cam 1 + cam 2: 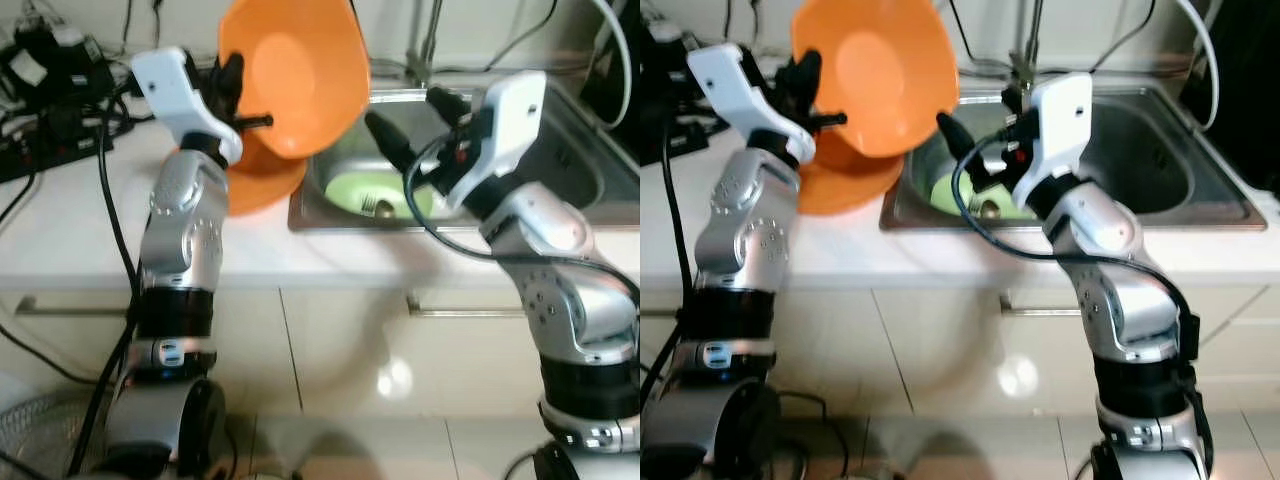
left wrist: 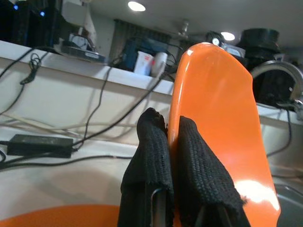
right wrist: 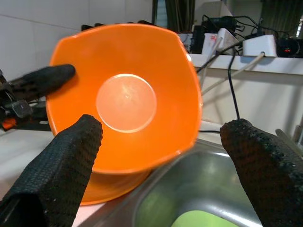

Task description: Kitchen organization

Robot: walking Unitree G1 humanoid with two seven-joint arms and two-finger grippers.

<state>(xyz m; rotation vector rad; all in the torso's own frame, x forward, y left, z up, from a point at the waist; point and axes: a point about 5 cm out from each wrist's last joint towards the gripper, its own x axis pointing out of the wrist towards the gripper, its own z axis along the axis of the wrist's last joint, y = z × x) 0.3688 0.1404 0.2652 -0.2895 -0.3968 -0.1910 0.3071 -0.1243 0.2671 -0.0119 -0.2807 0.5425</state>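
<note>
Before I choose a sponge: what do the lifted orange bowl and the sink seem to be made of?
The orange bowl, pinched at its rim by the left gripper, looks like glossy plastic: even colour, thin wall, bright highlights. The sink looks like brushed stainless steel: grey with a dull sheen, soft reflections. Neither is certain from looks alone.

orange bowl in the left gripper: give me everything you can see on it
The orange bowl looks like glossy plastic, with a rounded-square rim and a flat circular base inside. It is held up in the air, tipped on its side, with its opening toward the right gripper, above the edge between counter and sink. The left gripper is shut on its rim, one finger inside, one outside. It appears empty. A second orange dish lies on the counter just below it.
</note>
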